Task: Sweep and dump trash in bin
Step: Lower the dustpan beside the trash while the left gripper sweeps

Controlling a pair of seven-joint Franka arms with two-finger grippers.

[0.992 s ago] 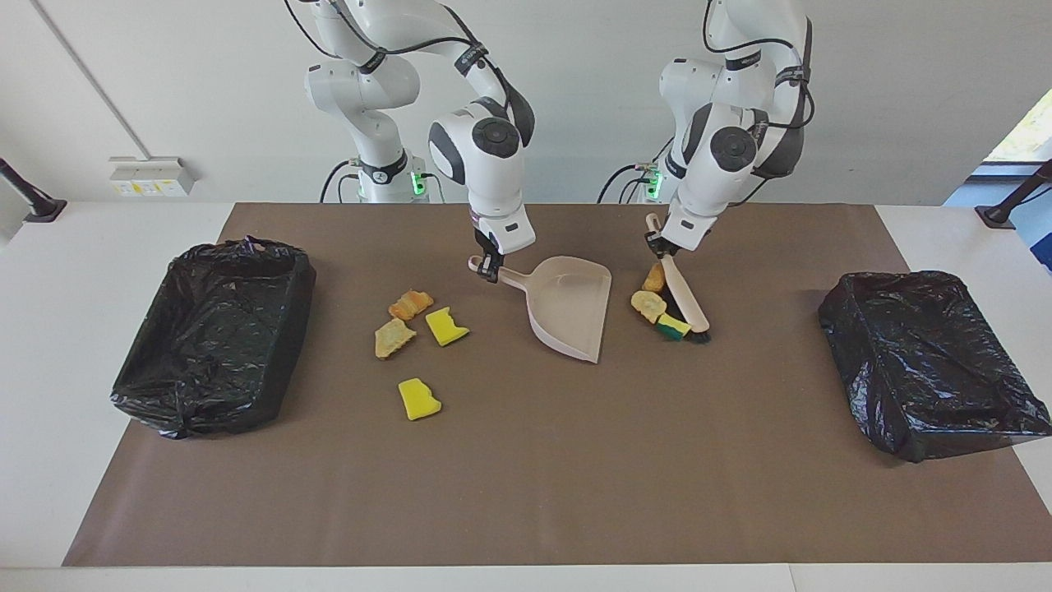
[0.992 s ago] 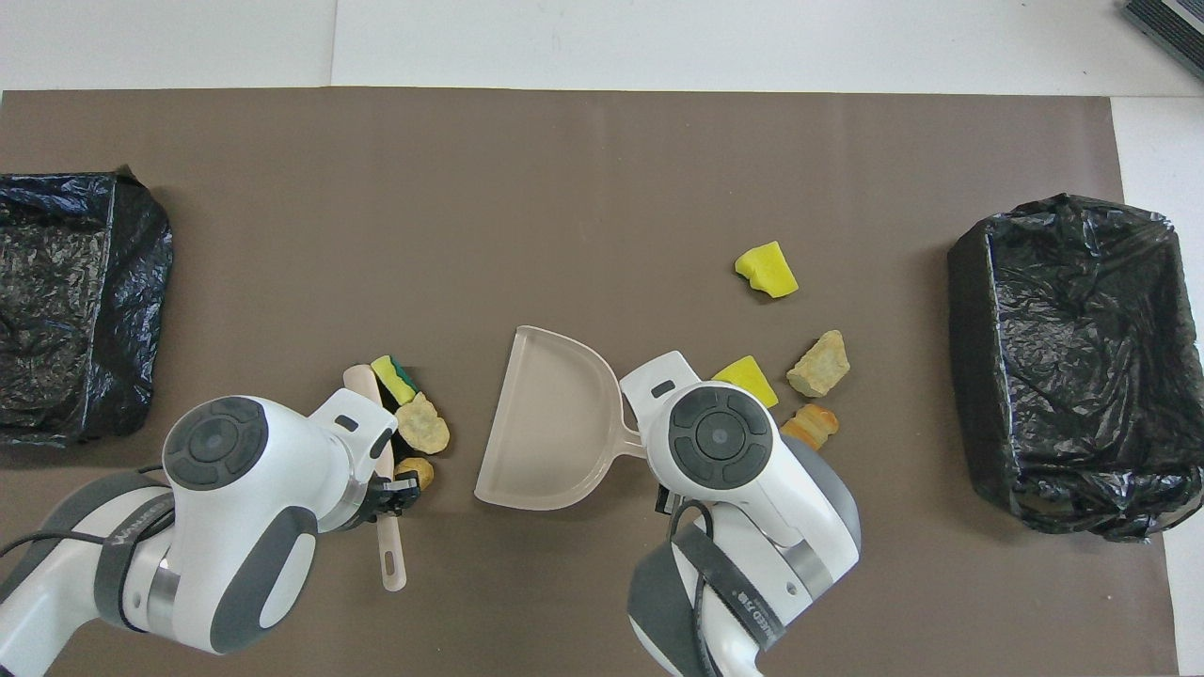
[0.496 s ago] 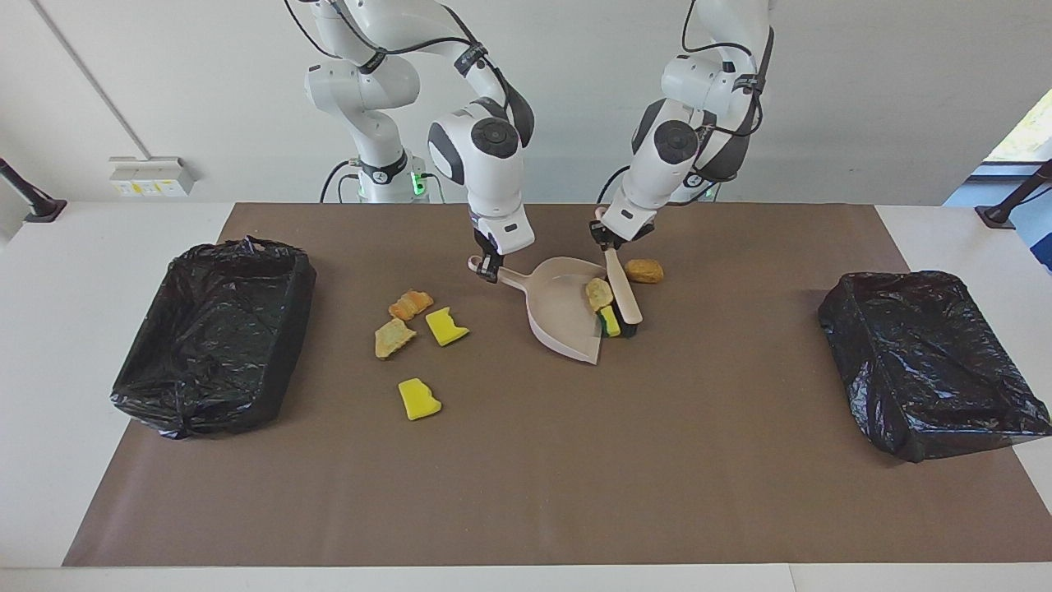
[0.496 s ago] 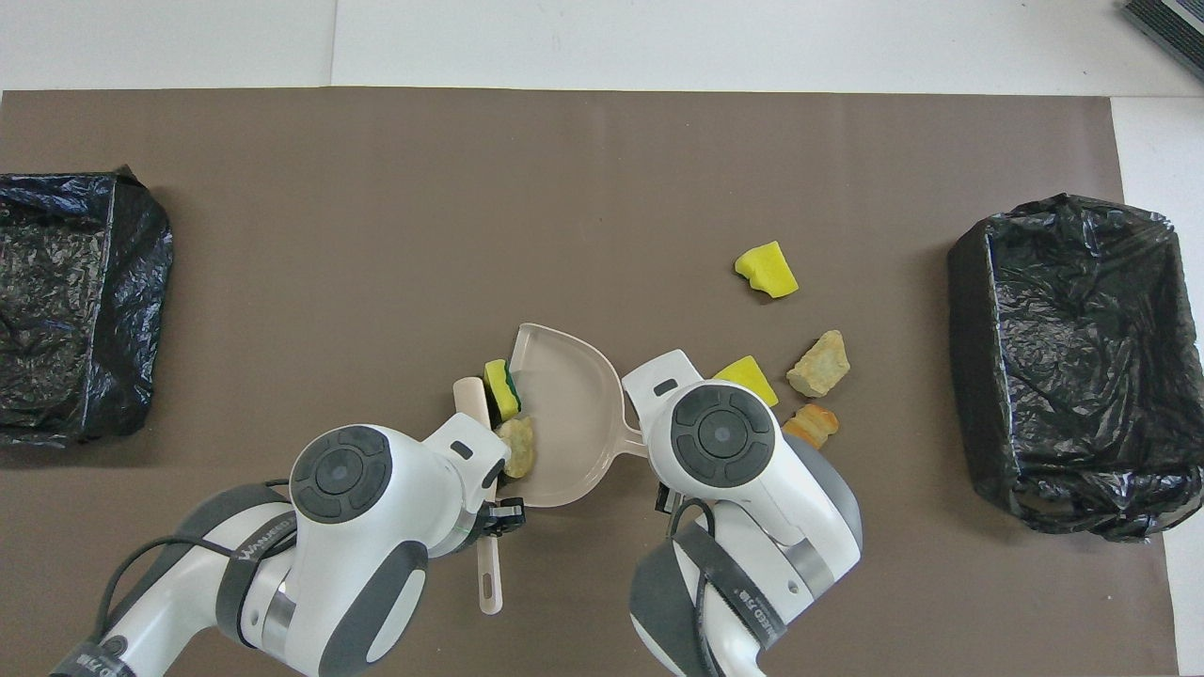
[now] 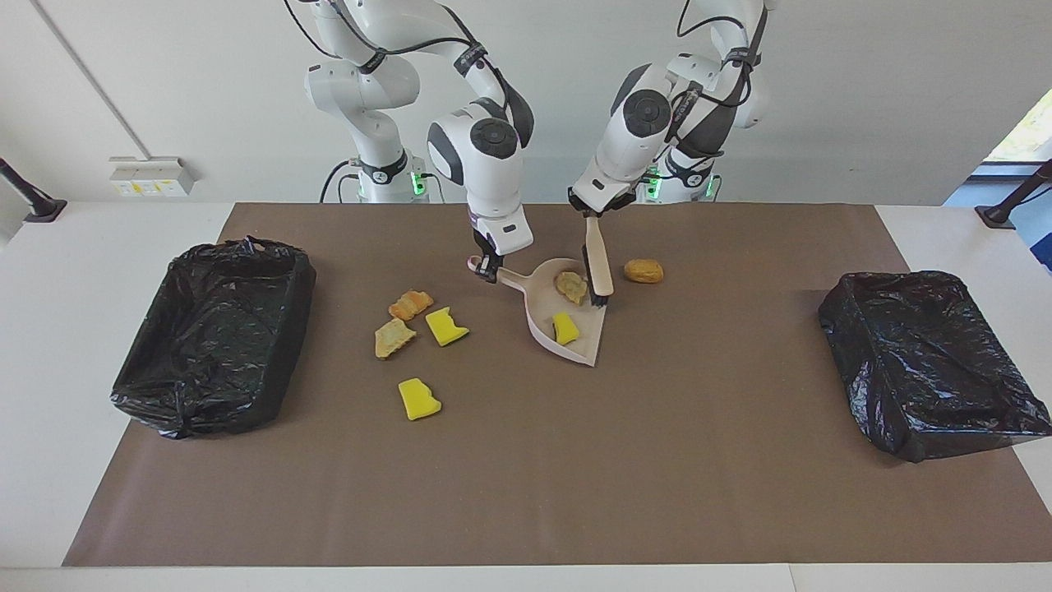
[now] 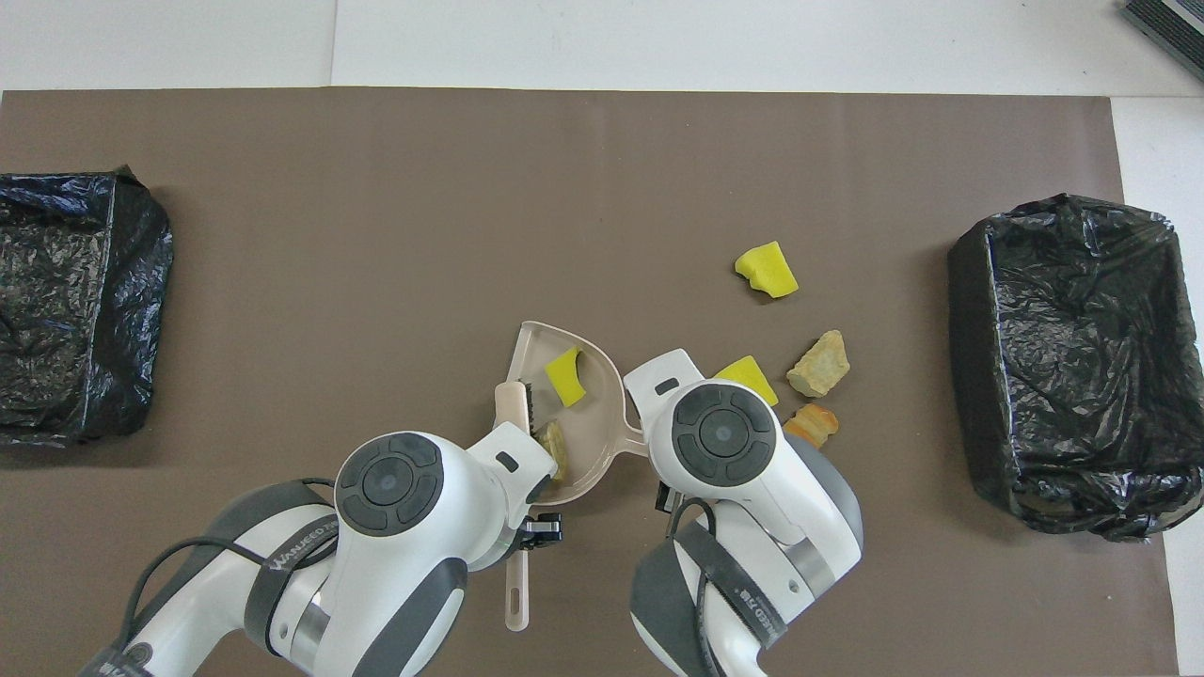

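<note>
Brown matting covers the white tabletop (image 5: pixel 49 329), and we see a black-lined bin at each end: one at the right arm's end (image 5: pixel 215 333) (image 6: pixel 1068 362), one at the left arm's end (image 5: pixel 925 362) (image 6: pixel 71 310), which the overhead view cuts off at its 9 o'clock edge.

Between them lies the beige dustpan (image 5: pixel 567 312) (image 6: pixel 564 414). The right end effector (image 5: pixel 486 265) is clamped on its handle. The left end effector (image 5: pixel 590 210) is clamped on the hand brush (image 5: pixel 598 263) (image 6: pixel 515 400), whose bristles touch the pan's mouth.

Of the trash, a yellow sponge piece (image 5: pixel 565 327) (image 6: pixel 565 375) and a bread piece (image 5: pixel 571 285) (image 6: pixel 553 442) lie in the pan. One brown piece (image 5: pixel 643 270) sits on the mat just beside the brush toward the left arm's end; we find it only in the facing view, since the left arm hides it from above. Four scraps (image 5: pixel 419 337) (image 6: pixel 795 353) lie between the pan and the right arm's bin, at 9 o'clock of the pan in the facing view; from above, the right arm partly covers two of them and hides its own end effector's fingers.
</note>
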